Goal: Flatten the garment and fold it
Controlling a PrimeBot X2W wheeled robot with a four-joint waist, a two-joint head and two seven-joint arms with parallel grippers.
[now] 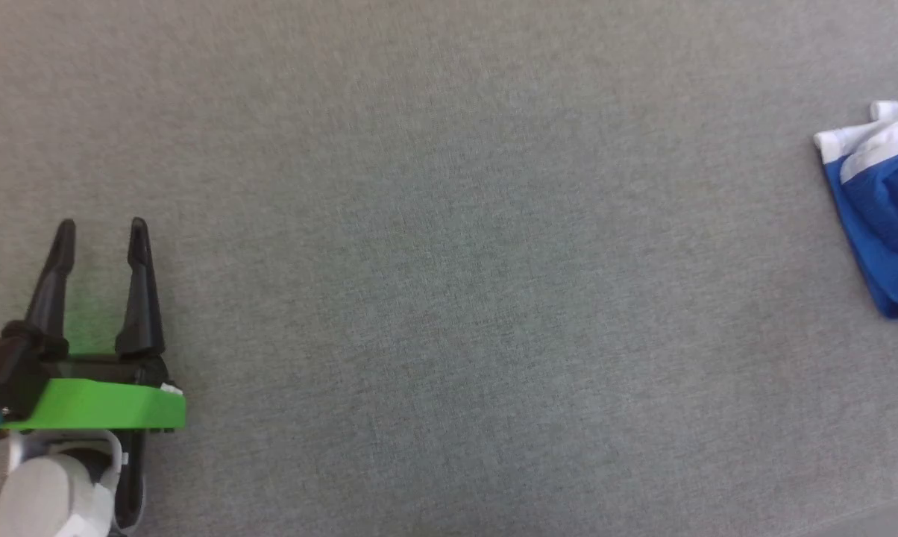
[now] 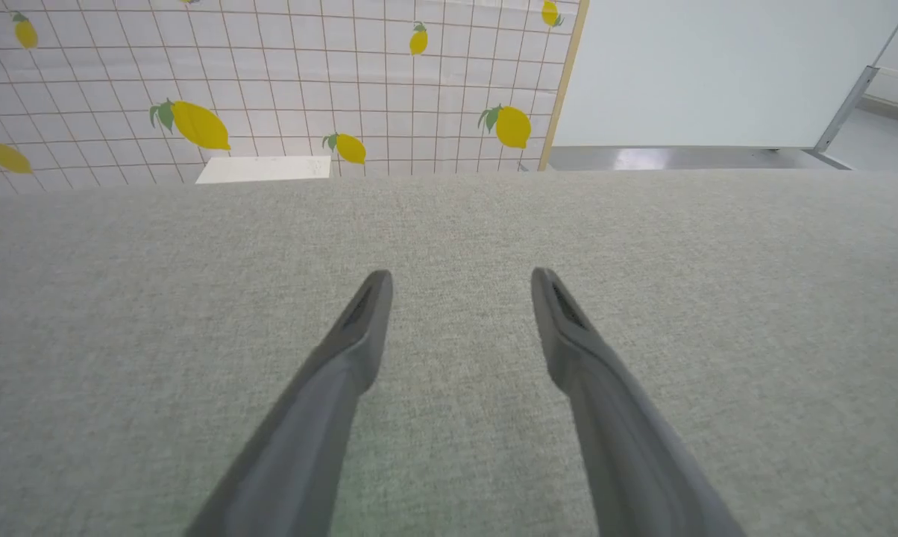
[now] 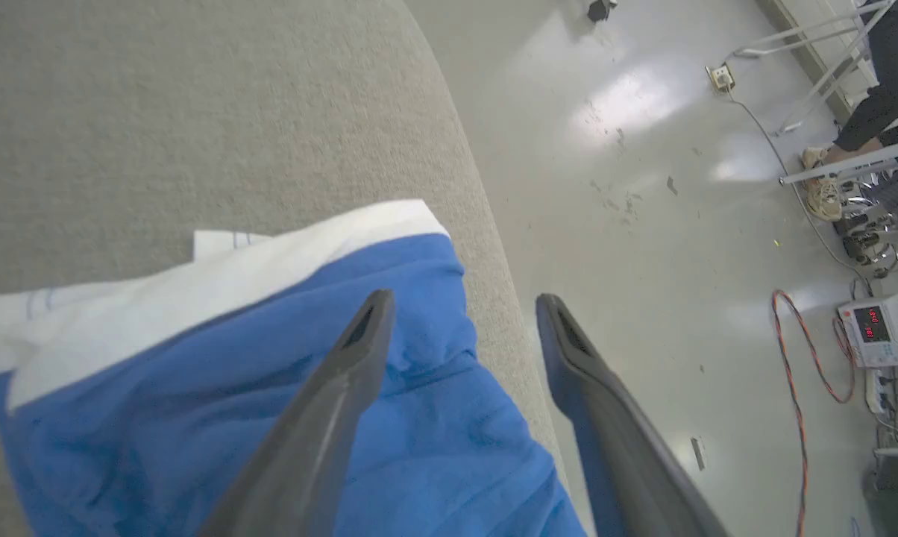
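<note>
Two views carry the garment (image 1: 885, 224), and neither gives it whole. In the head view the picture's right border cuts it off, leaving a blue strip with white along its top. In the right wrist view (image 3: 195, 388) the bottom border and the right gripper's (image 3: 464, 297) own dark fingers cover part of it, so hems cannot be made out.

The garment lies on the grey cloth-covered table (image 1: 449, 298), at its far right side, well apart from the left gripper (image 1: 102, 224). The right wrist view adds that it sits close against the table's curved rim, with pale floor (image 3: 643, 224) beyond. Whether the blue cloth hangs over that rim cannot be told.

Condition of the garment: bright blue, soft, rumpled into shallow creases, not flat. The wide white waistband runs slantwise across it, doubled over (a small white tab with faint blue lines shows behind it).

Left gripper: fingers spread, nothing between them, above bare table; confirmed in the left wrist view (image 2: 461, 274), which also shows a lemon-patterned wall (image 2: 270, 89).

Right gripper: fingers spread, holding nothing; one finger is seen over the blue cloth, the other over the rim and floor.
</note>
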